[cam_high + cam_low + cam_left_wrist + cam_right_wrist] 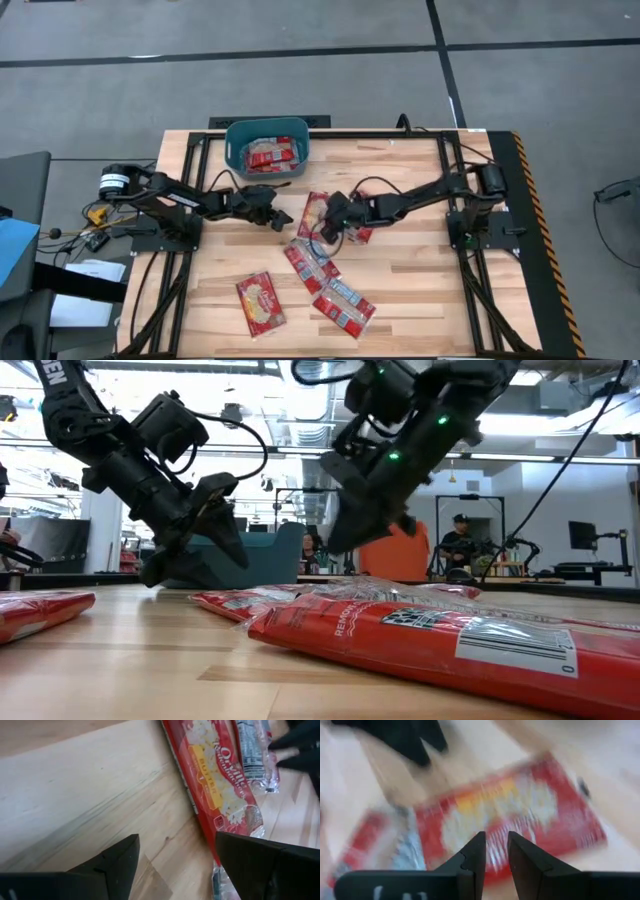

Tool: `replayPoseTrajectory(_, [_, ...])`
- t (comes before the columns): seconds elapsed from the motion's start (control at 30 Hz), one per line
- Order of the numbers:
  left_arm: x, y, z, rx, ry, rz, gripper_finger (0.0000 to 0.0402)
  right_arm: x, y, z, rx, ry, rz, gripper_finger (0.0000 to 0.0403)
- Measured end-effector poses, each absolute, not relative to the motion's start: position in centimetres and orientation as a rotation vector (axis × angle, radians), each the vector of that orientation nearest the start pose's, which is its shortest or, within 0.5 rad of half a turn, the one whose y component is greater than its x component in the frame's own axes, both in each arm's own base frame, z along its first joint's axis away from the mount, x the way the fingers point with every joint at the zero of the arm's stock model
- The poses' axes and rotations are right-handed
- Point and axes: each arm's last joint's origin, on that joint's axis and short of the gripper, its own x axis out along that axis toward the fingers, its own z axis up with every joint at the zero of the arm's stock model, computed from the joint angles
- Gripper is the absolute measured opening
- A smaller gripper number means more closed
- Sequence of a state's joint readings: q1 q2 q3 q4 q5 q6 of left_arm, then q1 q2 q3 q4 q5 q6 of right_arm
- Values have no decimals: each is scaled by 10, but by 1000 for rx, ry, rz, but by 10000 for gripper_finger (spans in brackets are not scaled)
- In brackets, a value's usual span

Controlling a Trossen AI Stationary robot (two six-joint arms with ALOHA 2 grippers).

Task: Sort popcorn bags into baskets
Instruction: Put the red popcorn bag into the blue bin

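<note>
The teal basket (232, 135) stands at the table's far edge with red popcorn bags (272, 153) inside. Several more red bags lie flat on the wood: one (315, 210) between my grippers, one (360, 234) by my right gripper, and others nearer (310, 262) (343, 305) (260, 302). My left gripper (283, 216) is open and empty above bare wood, beside a bag's long edge (215, 790). My right gripper (328, 225) points down above a bag (520, 815), its fingers nearly together with nothing between them.
In the low view a bag (420, 635) lies close to the near edge, and another (40, 610) lies at the left. The arms' bases and cables stand at the table's left and right sides. People show in the room beyond the table.
</note>
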State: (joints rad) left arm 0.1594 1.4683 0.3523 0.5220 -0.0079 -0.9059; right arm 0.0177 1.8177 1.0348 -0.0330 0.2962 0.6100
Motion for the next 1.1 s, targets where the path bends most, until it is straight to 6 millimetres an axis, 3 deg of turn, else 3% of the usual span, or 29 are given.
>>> replayPoseTrajectory(0.13, [235,39,114,-927,462,417,249,359,5,153,436,756,-552,107])
replayPoseTrajectory(0.4, [246,40,96,-949,436,394,248,365,6,130,467,789,-574,107])
replayPoseTrajectory(0.67, [251,39,99,-968,440,348,248,375,4,117,493,745,-559,107])
replayPoseTrajectory(1.1, [254,36,100,-973,427,341,248,384,-17,125,478,693,-537,107])
